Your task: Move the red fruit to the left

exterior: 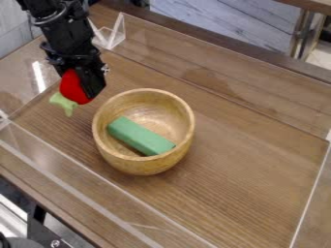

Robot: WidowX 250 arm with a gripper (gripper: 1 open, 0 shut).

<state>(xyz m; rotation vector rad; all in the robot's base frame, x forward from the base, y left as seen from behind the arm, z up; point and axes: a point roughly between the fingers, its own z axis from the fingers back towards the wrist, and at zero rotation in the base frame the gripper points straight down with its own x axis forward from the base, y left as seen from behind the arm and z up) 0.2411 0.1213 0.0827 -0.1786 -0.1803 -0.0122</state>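
The red fruit is small, round and bright red, with light-green leaves hanging off its lower left. It hangs just above the wooden table, left of the wooden bowl. My black gripper points steeply down and is shut on the red fruit, its fingers covering the fruit's right side. A green rectangular block lies inside the bowl.
Clear plastic walls fence the wooden table on all sides, with one wall close to the left of the fruit. A table leg stands at the back right.
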